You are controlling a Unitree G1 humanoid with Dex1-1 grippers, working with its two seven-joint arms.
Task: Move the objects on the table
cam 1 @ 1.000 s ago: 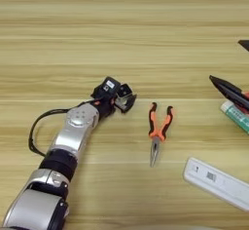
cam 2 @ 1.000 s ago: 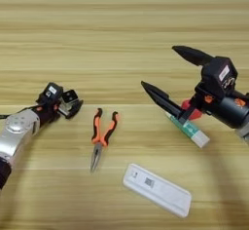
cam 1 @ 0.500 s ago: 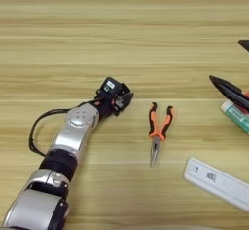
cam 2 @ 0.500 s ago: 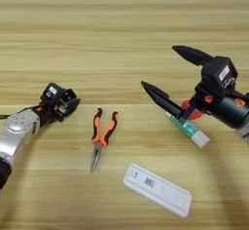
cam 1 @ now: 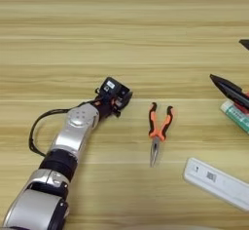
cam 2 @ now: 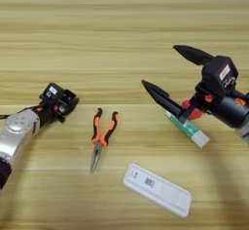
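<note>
Tapered black fingers (cam 2: 160,93) spread over striped wood.

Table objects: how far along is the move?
Done: nothing evident. In hand: nothing visibly gripped; the right tool is open above a green-and-white tube, and the left tool sits left of the pliers, apart from them. Left: the pliers and the white bar both lie free on the table.
</note>
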